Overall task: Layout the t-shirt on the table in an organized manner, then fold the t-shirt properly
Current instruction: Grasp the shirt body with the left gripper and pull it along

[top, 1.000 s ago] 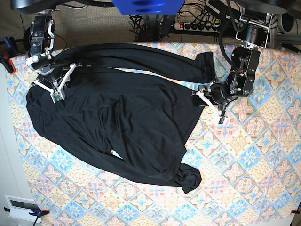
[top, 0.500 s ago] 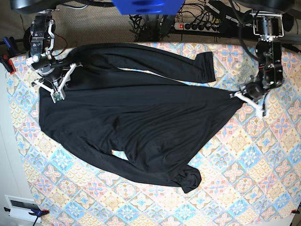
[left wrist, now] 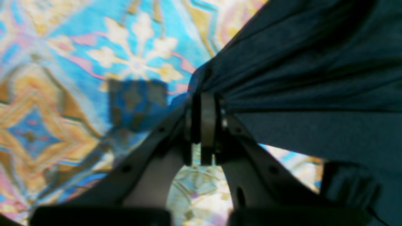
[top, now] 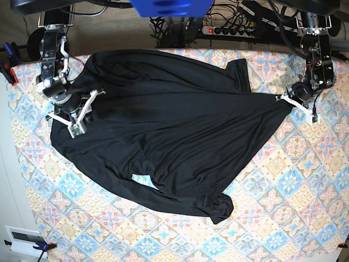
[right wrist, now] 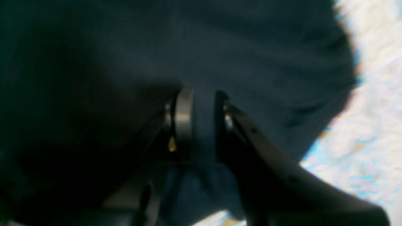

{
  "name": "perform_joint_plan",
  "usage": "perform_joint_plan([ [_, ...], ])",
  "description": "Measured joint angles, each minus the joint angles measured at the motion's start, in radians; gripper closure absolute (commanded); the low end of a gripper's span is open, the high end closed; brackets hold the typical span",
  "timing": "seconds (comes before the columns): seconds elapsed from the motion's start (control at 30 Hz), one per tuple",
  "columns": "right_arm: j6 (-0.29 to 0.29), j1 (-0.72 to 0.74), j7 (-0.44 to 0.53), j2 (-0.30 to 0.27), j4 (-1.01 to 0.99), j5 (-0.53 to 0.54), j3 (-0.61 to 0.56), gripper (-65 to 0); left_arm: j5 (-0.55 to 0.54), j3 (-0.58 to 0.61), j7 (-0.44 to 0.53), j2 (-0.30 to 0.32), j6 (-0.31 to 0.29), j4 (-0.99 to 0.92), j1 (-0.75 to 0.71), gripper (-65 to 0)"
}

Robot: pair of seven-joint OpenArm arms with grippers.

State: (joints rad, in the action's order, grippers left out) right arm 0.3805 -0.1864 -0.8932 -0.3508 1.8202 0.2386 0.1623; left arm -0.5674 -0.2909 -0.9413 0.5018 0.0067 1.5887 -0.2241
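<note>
The black t-shirt lies across the patterned bench, its long axis running between the two arms. The left fingers are closed on its pointed corner, fabric fanning away from them. The right fingers straddle a fold, slightly parted. The base view alone shows the lower sleeve bunched, well apart from both.

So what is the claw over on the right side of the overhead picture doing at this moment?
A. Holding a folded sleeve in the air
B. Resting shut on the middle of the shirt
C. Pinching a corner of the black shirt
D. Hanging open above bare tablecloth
C: the left claw is closed on a stretched corner of the t-shirt, which the left wrist view shows bunched at its tips.
</note>
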Motion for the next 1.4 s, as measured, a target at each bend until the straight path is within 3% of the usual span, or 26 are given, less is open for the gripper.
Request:
perform_joint_plan([
  [0.13,0.002,0.048,-0.047,0.003,-0.055,-0.015,0.001,-10.9,0.014,-0.003,-0.004,-0.001,0.000,0.000,0.038,-13.4],
  [0.23,-0.010,0.146,0.003,-0.001,-0.077,0.002,-0.001,-10.9,0.010,-0.004,-0.010,0.002,-0.001,0.005,0.064,-21.5],
  [0.37,-0.003,0.158,-0.024,-0.004,-0.117,0.000,0.000,-10.9,0.000,-0.005,-0.177,0.009,0.003,0.021,0.105,-34.4],
  [0.43,-0.002,0.151,-0.044,-0.002,-0.150,-0.007,0.007,-10.9,-0.063,-0.005,-0.190,0.016,0.000,0.061,0.129,-38.3],
  [0.53,-0.008,0.176,-0.018,-0.007,-0.154,-0.007,0.035,-10.9,-0.130,-0.030,-0.120,0.016,-0.007,0.089,0.173,-37.5],
  [0.67,-0.006,0.176,-0.017,-0.007,-0.153,-0.003,0.034,-10.9,-0.089,-0.016,-0.078,-0.002,0.014,0.056,0.272,-36.2],
  [0.83,-0.006,0.172,-0.025,-0.002,-0.153,-0.006,0.034,-10.9,-0.102,0.146,-0.046,-0.127,-0.002,-0.143,0.537,-36.1],
  [0.97,-0.007,0.167,-0.018,-0.006,-0.144,-0.005,0.036,-10.9,0.067,0.268,0.077,-0.212,0.008,-0.361,0.687,-36.1],
  [1.1,-0.007,0.162,-0.026,0.000,-0.130,-0.004,0.035,-10.9,0.183,0.394,0.270,-0.299,0.006,-0.604,0.784,-36.1],
  [1.23,-0.006,0.136,-0.018,-0.007,-0.087,-0.004,0.039,-10.9,0.224,0.509,0.437,-0.366,0.002,-0.839,0.850,-36.1],
  [1.4,-0.006,0.135,-0.031,-0.002,-0.084,-0.003,0.038,-10.9,0.271,0.608,0.662,-0.396,0.001,-1.050,0.884,-36.1],
])
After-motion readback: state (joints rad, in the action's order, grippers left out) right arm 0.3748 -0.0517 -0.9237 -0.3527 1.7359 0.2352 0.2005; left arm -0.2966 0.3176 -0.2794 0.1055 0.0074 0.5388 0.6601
